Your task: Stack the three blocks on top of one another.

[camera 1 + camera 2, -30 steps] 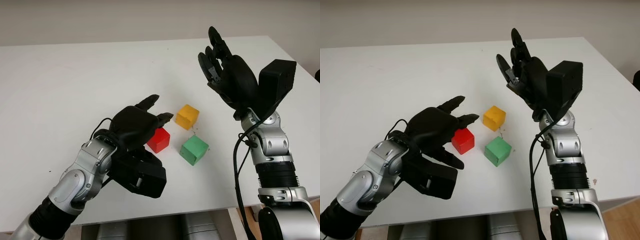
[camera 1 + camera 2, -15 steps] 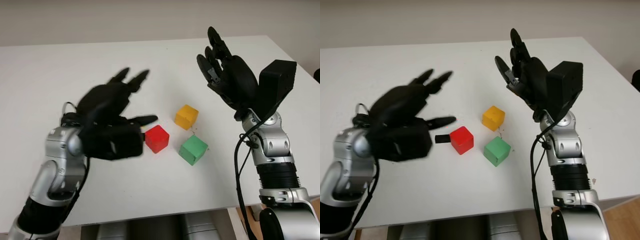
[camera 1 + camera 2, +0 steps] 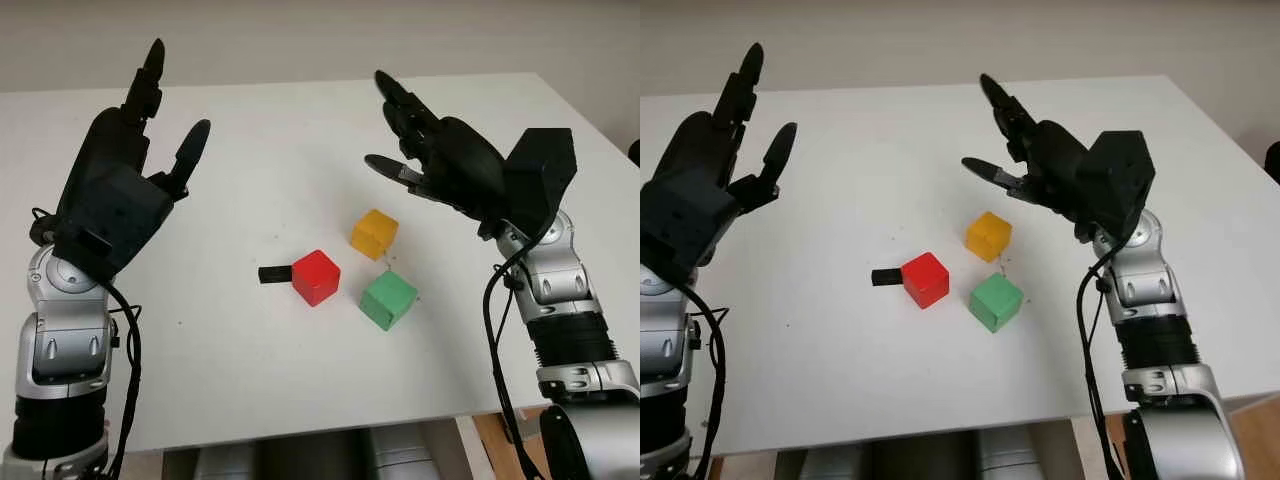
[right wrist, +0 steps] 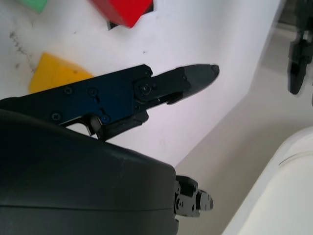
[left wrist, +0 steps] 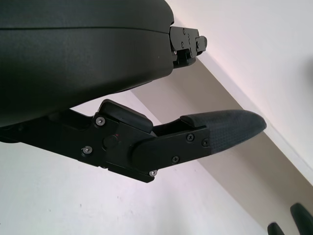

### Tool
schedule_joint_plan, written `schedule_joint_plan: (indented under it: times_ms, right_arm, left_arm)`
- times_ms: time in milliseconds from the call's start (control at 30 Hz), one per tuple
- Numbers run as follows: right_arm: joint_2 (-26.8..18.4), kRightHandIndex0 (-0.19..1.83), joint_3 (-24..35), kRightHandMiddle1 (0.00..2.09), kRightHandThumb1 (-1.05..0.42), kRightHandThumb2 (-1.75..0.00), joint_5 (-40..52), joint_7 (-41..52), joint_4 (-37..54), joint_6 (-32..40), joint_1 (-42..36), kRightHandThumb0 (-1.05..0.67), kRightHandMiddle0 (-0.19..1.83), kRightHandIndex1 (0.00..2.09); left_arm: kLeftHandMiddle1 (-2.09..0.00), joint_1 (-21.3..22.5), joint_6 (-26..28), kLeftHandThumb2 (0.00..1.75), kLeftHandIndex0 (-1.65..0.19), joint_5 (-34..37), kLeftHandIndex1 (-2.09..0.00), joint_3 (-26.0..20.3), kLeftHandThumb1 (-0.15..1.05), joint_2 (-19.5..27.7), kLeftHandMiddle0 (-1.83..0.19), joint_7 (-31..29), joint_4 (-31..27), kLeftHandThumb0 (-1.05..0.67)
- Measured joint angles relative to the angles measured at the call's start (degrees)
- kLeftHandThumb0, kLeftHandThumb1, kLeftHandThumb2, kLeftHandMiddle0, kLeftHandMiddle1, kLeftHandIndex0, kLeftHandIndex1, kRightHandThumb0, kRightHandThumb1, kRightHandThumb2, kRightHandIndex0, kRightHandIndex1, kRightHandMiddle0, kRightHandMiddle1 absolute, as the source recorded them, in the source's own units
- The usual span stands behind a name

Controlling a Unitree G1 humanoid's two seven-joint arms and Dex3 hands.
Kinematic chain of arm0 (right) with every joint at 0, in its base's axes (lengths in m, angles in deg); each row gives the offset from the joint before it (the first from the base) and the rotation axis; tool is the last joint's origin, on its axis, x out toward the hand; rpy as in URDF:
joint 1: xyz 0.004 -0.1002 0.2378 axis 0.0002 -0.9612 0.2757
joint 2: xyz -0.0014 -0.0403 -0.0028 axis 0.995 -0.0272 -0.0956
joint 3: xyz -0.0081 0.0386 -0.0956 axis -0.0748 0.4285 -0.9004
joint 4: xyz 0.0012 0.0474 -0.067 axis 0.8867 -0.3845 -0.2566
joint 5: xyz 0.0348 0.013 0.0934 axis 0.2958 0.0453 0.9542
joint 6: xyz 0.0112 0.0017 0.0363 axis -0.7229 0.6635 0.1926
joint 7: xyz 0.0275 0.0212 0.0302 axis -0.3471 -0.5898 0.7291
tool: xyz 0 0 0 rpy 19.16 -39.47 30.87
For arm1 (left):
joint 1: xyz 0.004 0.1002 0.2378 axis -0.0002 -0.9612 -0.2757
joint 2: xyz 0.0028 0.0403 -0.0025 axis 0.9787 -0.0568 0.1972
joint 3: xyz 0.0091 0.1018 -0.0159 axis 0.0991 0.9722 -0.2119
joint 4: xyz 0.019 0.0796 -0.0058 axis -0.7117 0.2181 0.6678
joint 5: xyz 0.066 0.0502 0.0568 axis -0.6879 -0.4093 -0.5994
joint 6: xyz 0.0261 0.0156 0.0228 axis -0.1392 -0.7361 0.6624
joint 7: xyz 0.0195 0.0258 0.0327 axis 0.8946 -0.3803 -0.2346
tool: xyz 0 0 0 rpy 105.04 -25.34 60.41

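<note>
Fingers wide on both, left hand (image 3: 110, 190) open, raised well left of red block (image 3: 316, 276), right hand (image 3: 450, 165) open above yellow block (image 3: 374, 233), green block (image 3: 388, 300) just right of red, all on table (image 3: 250, 370).

Red block (image 3: 316, 276), yellow block (image 3: 374, 233), green block (image 3: 388, 300), white table (image 3: 270, 150).

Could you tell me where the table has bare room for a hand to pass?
Bare table lies between the raised open left hand and open right hand, and along the near edge. Crowded: red block, yellow block, green block, small black piece.
</note>
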Motion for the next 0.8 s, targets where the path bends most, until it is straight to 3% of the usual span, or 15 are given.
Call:
schedule_joint_plan:
  times_ms: [133,233,400,800]
  right_arm:
    - [-1.86,0.26,-3.11,0.22,-0.86,-0.03,-6.21,-0.55,-3.06,-8.5,2.48,-0.74,0.27,0.23]
    - [-2.89,0.22,-5.38,0.21,-0.83,-0.03,-9.0,0.3,-5.86,-13.55,4.6,-0.74,0.26,0.2]
    - [-4.57,0.11,-8.94,0.17,-0.83,-0.05,-12.7,3.2,-7.51,-17.87,6.67,-0.73,0.21,0.13]
    - [-6.28,0.15,-12.81,0.15,-0.85,-0.06,-21.48,-0.97,-7.47,-26.16,6.8,-0.77,0.3,0.11]
  left_arm:
    - [-0.04,0.11,-1.14,0.79,0.09,1.5,-0.06,-0.58,1.05,0.36,0.15,2.79,3.15,-0.86]
    - [-0.04,0.14,-1.13,0.77,0.09,2.94,-0.05,-1.07,1.05,0.63,0.17,3.95,5.63,-0.89]
    - [-0.05,-0.05,-0.74,0.76,0.08,4.9,-0.06,-0.97,1.05,0.61,0.17,4.55,6.08,-0.84]
    - [-0.05,-0.83,-0.13,0.75,0.08,5.51,-0.06,0.83,1.05,0.34,0.17,5.92,5.85,-0.82]
